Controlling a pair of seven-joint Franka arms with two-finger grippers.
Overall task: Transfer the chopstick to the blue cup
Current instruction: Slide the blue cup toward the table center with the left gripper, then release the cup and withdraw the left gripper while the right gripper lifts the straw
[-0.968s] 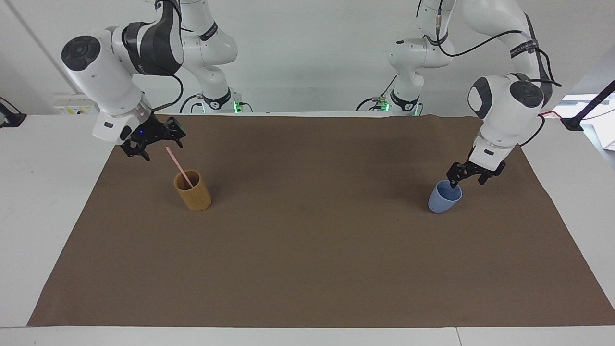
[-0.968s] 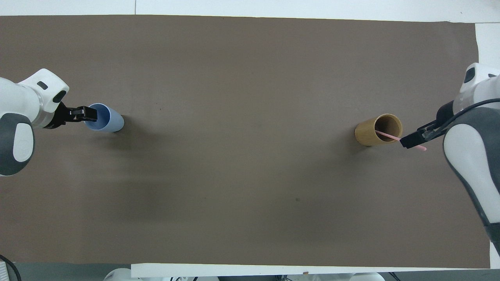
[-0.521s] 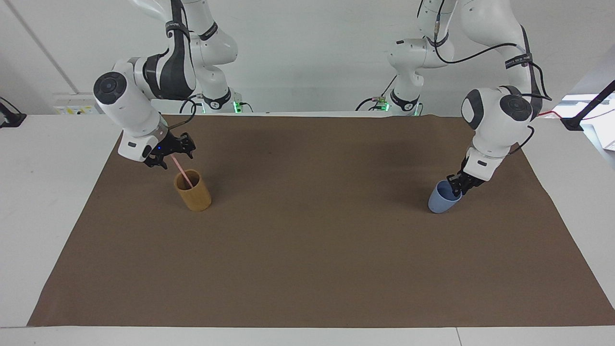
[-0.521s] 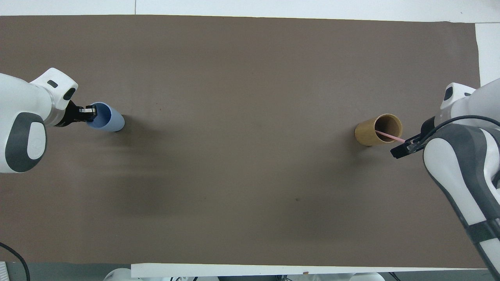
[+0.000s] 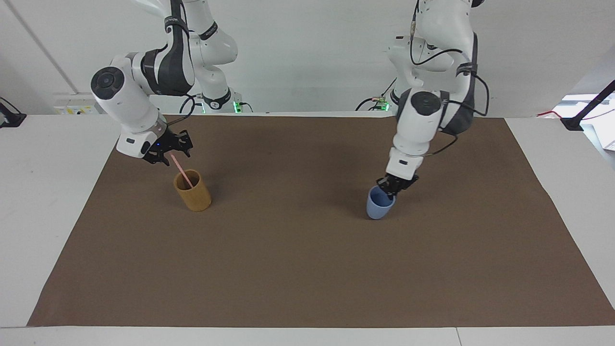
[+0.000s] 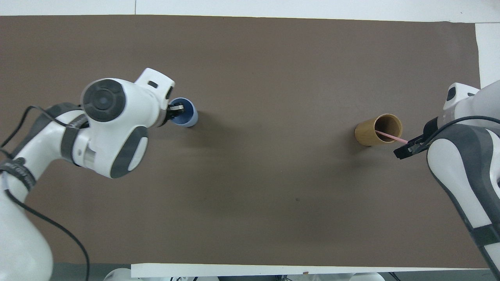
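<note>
While the stick (image 5: 181, 171) sits in the tan cup (image 5: 192, 191), transfer is not done; est. early stage. The stick leans out of the tan cup, lower end inside, upper end up at the right gripper (image 5: 166, 153). That gripper is at the stick's top, over the mat just beside the tan cup; fingers are still open around the stick and closing, not yet shut on it. Stick is not lifted clear of the cup.

The left gripper (image 5: 395, 186) is at the rim of the blue cup (image 5: 380, 203), fingers together, pinching the rim wall on the side nearer the robots, one finger inside. Blue cup is on or just off the mat, tilted slightly; can't tell which. It is toward the mat's middle, well apart from the tan cup, on the left arm's side of it.

Left to do, in my judgement: draw stick out, bring stick and blue cup together, drop stick in, release.

Mat (image 5: 307, 269) is plain brown. Brands/labels: none legible on cups, stick or mat. Dark bands on the arms carry small print, unreadable.
</note>
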